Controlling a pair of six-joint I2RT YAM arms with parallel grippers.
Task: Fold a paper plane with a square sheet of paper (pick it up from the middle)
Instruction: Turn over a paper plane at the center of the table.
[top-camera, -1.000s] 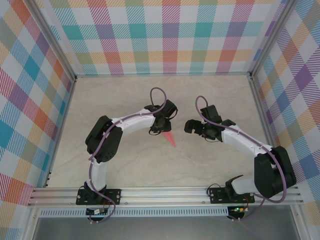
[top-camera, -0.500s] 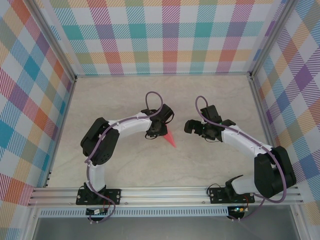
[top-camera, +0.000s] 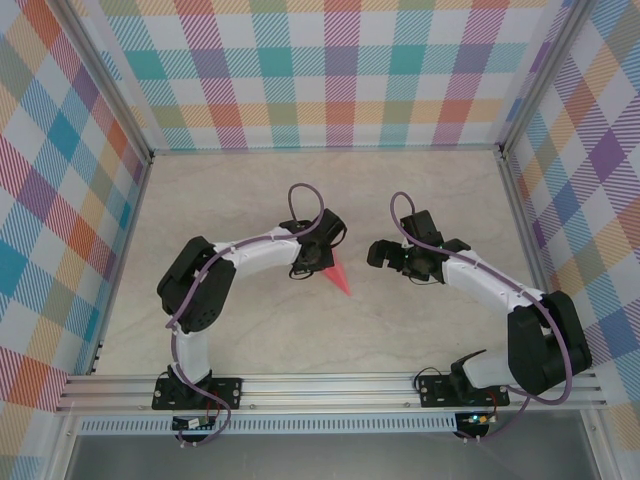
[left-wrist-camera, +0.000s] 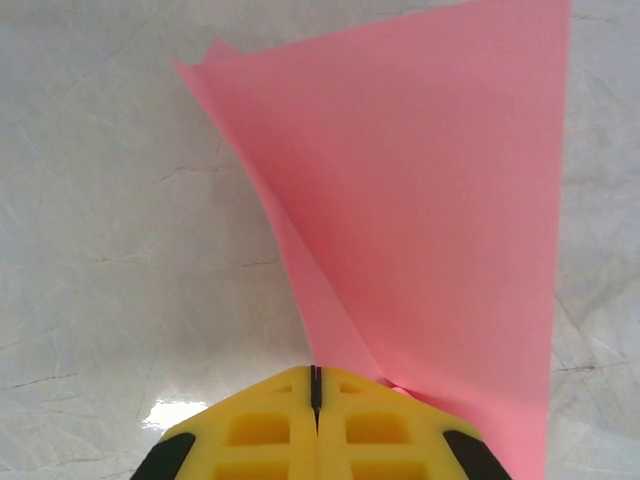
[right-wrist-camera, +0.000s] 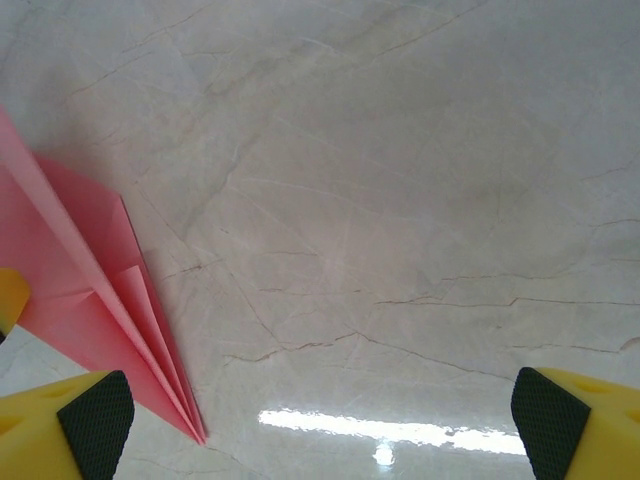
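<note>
The plane (top-camera: 338, 277) lies on the pale, marbled surface (top-camera: 250, 200), a slim salmon-pink dart. From above, its sharp tip points toward the near edge and a little to the right.

The left fingers (top-camera: 320, 262) sit at the plane's left side, partway along it. In the left wrist view the plane (left-wrist-camera: 430, 200) spreads out ahead as a broad pink sheet with one flap lifted. The edge of that flap runs straight down into the seam between the left fingers (left-wrist-camera: 260, 425). The two yellow pads are pressed tight together with no gap, clenched on the paper at that seam.

The right fingers (top-camera: 372, 250) are off the plane's right side, nearer its tip than its rear end, apart from it and touching nothing. In the right wrist view the right fingers (right-wrist-camera: 565, 425) are spread wide, one yellow pad at each lower corner, with bare surface between them. The plane (right-wrist-camera: 90, 300) lies beside the left-hand pad, its layered folds narrowing to the tip on the surface.
</note>
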